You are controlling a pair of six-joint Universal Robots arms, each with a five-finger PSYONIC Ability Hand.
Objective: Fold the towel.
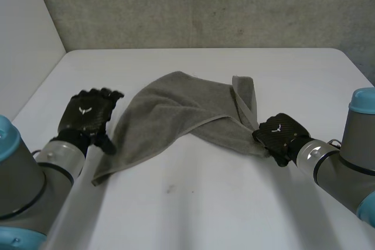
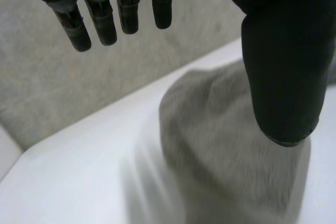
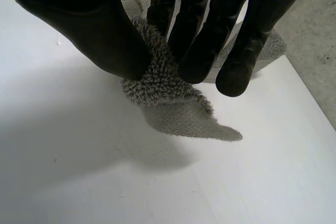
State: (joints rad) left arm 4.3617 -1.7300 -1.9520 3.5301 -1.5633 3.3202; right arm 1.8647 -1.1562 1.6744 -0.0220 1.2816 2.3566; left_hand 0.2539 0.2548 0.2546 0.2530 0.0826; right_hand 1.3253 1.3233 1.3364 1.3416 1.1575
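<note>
While the black right hand [image 1: 281,133] is pinching one end of the rumpled grey terry towel [image 1: 176,112], the black left hand [image 1: 88,113] is hanging loose beside it.
From the head view, the towel is lying crumpled mid-way across the white surface [image 1: 205,203], with the right hand gripping its right end and the left hand hovering just beside its left edge. At the left wrist, straight fingers [image 2: 105,19] are spreading apart from the thumb [image 2: 283,66] above the towel [image 2: 226,145], grasping nothing. At the right wrist, fingers [image 3: 194,51] and thumb [image 3: 100,35] are squeezing a bunched corner of the towel [image 3: 168,95], its tip drooping toward the surface [image 3: 105,182].
</note>
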